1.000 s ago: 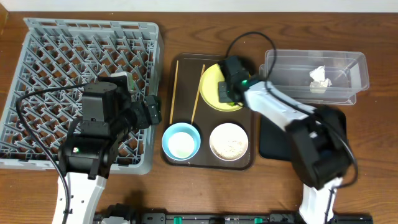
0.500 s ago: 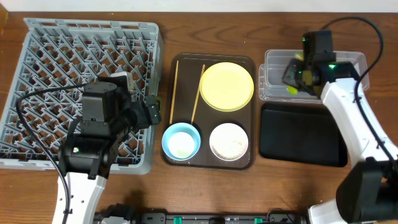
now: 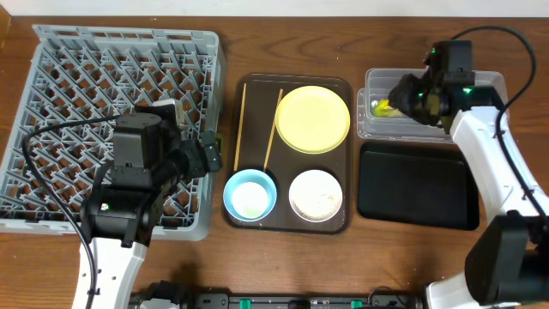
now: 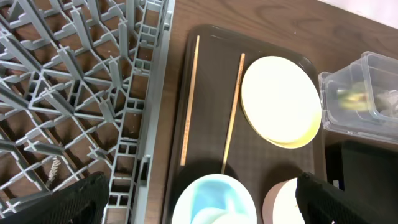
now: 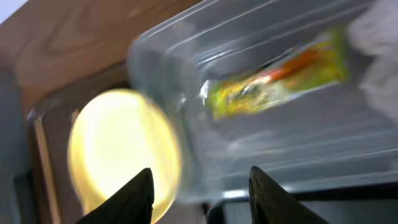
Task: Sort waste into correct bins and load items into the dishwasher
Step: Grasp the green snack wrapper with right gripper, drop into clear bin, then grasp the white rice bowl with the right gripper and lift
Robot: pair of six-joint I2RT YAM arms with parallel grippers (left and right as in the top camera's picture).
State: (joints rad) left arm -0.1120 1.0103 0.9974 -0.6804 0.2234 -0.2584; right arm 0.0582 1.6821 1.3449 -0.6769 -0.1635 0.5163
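Right end effector point(image 5: 202, 198): fingers partway apart, nothing between them. It hangs over the left end of the clear tub point(image 3: 371, 127). The green-and-orange snack wrapper point(image 5: 273, 84) lies inside the tub just below, clear of both fingers. The white blur at the tub's right end is probably the tissue point(image 5: 380, 34); the wrist view is too smeared to be sure. The black tray point(image 3: 416, 184) sits just beside the tub, on its near side.

Left end effector point(image 4: 205, 211): spread wide, holding nothing. It hovers over the right edge of the grey rack point(image 3: 86, 77), next to the brown tray point(image 3: 257, 112).

On the brown tray, near side: blue bowl point(image 3: 250, 194) on the left and white bowl point(image 3: 316, 196) on the right, side by side. The white bowl holds the rice grains. Far side: yellow plate point(image 3: 313, 118) lying flat in the right corner, and two chopsticks point(image 3: 241, 124) lying lengthwise to its left, apart from each other.

Rack, brown tray and tub stand in a row, left to right, across the desk point(image 3: 283, 34).
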